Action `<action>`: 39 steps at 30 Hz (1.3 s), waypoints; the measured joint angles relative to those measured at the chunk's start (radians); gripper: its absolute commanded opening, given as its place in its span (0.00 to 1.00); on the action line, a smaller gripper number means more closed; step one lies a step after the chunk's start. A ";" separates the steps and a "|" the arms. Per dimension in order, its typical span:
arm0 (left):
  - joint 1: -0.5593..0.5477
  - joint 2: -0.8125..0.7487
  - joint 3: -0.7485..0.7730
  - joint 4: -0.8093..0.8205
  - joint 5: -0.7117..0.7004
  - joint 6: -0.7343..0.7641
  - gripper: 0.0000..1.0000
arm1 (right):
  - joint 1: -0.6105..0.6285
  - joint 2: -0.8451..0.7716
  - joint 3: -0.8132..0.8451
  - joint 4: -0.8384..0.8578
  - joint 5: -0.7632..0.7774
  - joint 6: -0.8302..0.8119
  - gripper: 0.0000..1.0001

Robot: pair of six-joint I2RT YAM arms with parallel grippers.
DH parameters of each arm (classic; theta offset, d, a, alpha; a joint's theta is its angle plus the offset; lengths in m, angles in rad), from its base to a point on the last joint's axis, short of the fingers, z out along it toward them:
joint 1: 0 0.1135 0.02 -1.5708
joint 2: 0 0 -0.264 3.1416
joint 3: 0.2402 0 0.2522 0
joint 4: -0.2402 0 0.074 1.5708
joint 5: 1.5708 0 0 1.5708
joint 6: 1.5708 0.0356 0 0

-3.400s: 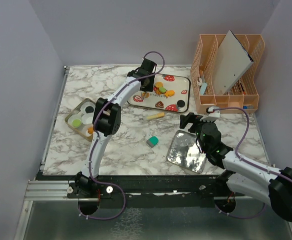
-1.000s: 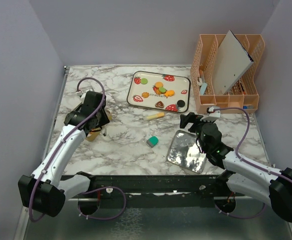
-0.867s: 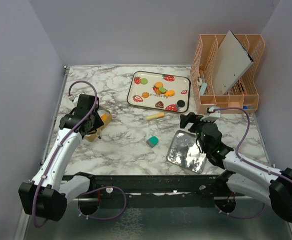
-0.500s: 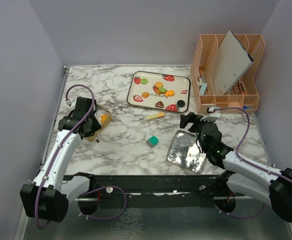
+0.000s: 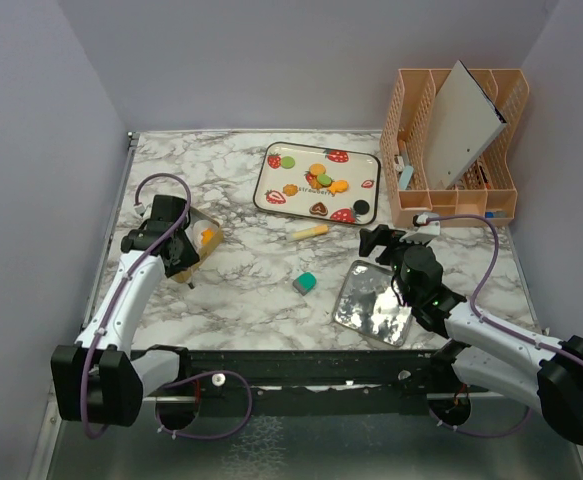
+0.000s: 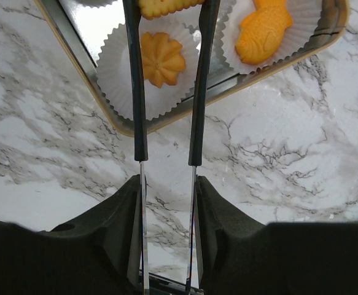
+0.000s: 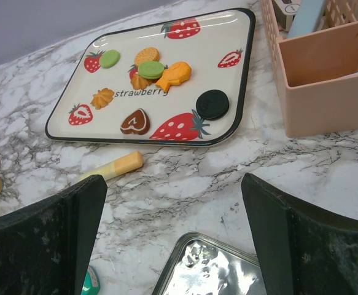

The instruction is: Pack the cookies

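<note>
On the left side of the marble table (image 5: pixel 261 270), the left gripper (image 6: pixel 169 24) reaches over the near rim of an open tin (image 6: pixel 83 64), its thin fingers (image 6: pixel 136 92) a narrow gap apart. A round orange cookie (image 6: pixel 169 5) fills that gap at the top edge of the wrist view, and whether the fingers pinch it or only frame it cannot be told. Inside the tin, an orange flower cookie (image 6: pixel 162 58) lies in a white paper cup (image 6: pixel 114 80) under the fingers, and a fish cookie (image 6: pixel 264 31) lies in the cup beside it. The other cookies (image 7: pixel 151 69) lie on the strawberry tray (image 7: pixel 191 37) at the far middle: green, orange, a brown heart (image 7: pixel 135 123) and a black disc (image 7: pixel 212 104). A yellow stick (image 7: pixel 112 167) lies just in front of the tray, with a teal block (image 5: pixel 305 283) nearer the arms. The right gripper (image 7: pixel 172 184) hangs with its jaws wide apart, holding nothing, above a shiny lid (image 7: pixel 209 270). A peach organizer (image 5: pixel 456 200) stands at the far right.
</note>
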 measured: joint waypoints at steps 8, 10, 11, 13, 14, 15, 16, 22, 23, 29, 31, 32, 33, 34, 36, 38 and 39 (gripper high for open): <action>0.037 0.041 -0.023 0.050 0.034 0.047 0.21 | 0.000 0.000 0.000 0.000 0.000 0.000 1.00; 0.040 0.049 -0.023 0.061 0.042 0.053 0.24 | 0.000 0.000 0.000 0.000 0.000 0.000 1.00; 0.041 0.051 -0.024 0.066 0.042 0.057 0.25 | 0.000 0.000 0.000 0.000 0.000 0.000 1.00; 0.043 0.054 -0.027 0.073 0.045 0.062 0.27 | 0.000 0.000 0.000 0.000 0.000 0.000 1.00; 0.043 0.056 -0.027 0.075 0.046 0.064 0.28 | 0.000 0.001 0.000 0.000 0.000 0.000 1.00; 0.045 0.058 -0.027 0.080 0.049 0.064 0.29 | 0.000 0.002 0.000 0.000 0.000 0.000 1.00; 0.045 0.060 -0.028 0.085 0.049 0.065 0.31 | 0.000 0.003 0.000 0.001 0.000 0.000 1.00; 0.051 0.071 -0.043 0.098 0.059 0.066 0.39 | 0.000 0.005 0.000 0.001 0.000 0.000 1.00; 0.051 0.072 -0.046 0.100 0.060 0.066 0.41 | 0.000 0.005 0.000 0.001 0.000 0.000 1.00; 0.054 0.073 -0.051 0.102 0.060 0.068 0.48 | 0.000 0.005 0.000 0.001 0.000 0.000 1.00; 0.054 0.072 -0.051 0.103 0.060 0.068 0.49 | 0.000 0.005 0.000 0.000 0.000 0.000 1.00; 0.054 0.072 -0.051 0.103 0.061 0.068 0.50 | 0.000 0.005 0.000 0.001 0.000 0.000 1.00; 0.054 0.071 -0.051 0.103 0.061 0.068 0.51 | 0.000 0.005 0.000 0.001 0.000 0.000 1.00; 0.054 0.069 -0.051 0.103 0.061 0.068 0.52 | 0.000 0.005 0.000 0.001 0.000 0.000 1.00; 0.054 0.063 -0.051 0.102 0.061 0.068 0.52 | 0.000 0.007 0.000 0.001 0.000 0.000 1.00; 0.054 0.055 -0.051 0.102 0.061 0.069 0.52 | 0.000 0.009 0.000 0.001 0.000 0.000 1.00; 0.054 0.050 -0.051 0.102 0.061 0.069 0.52 | 0.000 0.009 0.000 0.001 0.000 0.000 1.00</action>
